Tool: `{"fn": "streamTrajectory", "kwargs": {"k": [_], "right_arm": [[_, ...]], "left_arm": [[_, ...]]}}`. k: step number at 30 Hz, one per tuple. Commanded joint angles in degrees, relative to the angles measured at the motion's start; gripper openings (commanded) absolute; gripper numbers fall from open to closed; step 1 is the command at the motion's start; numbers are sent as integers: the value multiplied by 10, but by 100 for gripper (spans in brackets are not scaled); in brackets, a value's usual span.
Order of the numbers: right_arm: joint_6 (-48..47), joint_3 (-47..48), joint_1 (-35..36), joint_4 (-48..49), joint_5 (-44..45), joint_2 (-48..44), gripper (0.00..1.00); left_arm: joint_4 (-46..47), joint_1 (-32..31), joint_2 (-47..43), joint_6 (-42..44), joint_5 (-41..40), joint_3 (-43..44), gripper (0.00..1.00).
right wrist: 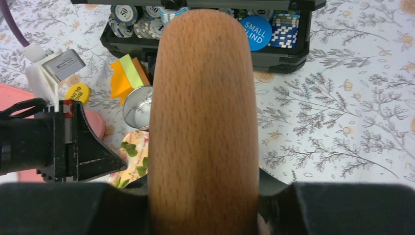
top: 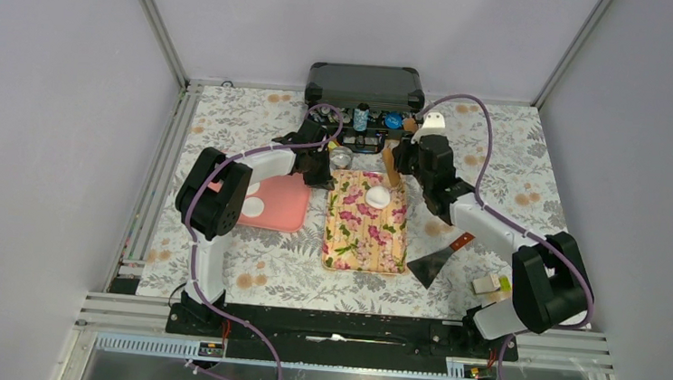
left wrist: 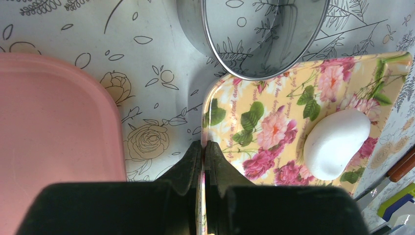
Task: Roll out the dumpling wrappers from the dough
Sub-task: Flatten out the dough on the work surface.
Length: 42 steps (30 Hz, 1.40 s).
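1. The table (top: 245,274) has a grey leafy cloth on it, and both arms reach out over its far half.
2. An open black case (top: 365,85) full of poker chips sits just beyond both grippers.
3. The floral board (top: 366,233) lies between the two arms. The left gripper (left wrist: 203,149) is clamped on its left rim near the far corner, jaws squeezed tight on the edge.
4. The pink tray (left wrist: 49,127) sits just left of the left gripper, a little apart from the board.
5. The right gripper (right wrist: 204,183) is clenched round the wooden rolling pin (right wrist: 203,112), with a finger on each side. The pin sticks out past the fingers.
6. A scraper (top: 436,263) lies off the board's near right corner, well back from the right gripper.
7. The silver tin (left wrist: 259,39) is just ahead of the left gripper, right at the board's far left corner.
8. We see one lump of dough (left wrist: 336,143) on the board, to the right of the left gripper. From above it's just beside the pin – we can't tell if they touch.
9. Two dumpling wrappers (top: 253,206), flat white discs, lie on the pink tray, back from the left gripper toward the arm's elbow.
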Motion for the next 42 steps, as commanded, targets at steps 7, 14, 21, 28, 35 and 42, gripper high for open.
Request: {"fn": "streamTrajectory", "kwargs": {"k": [7, 14, 21, 28, 35, 42], "right_arm": [[46, -36, 49, 30, 10, 31, 0], [39, -58, 60, -7, 53, 68, 0], [60, -73, 60, -33, 14, 87, 0], [62, -99, 61, -38, -3, 100, 0], [68, -116, 62, -26, -18, 114, 0], [77, -120, 64, -22, -47, 119, 0]], "left_arm": [[-39, -2, 18, 7, -10, -7, 0], [-38, 0, 15, 7, -7, -10, 0], [-38, 2, 13, 7, -5, -11, 0], [-38, 6, 11, 6, -3, -12, 0], [-36, 9, 9, 6, -3, -14, 0], [-35, 9, 7, 6, -4, -15, 0]]}}
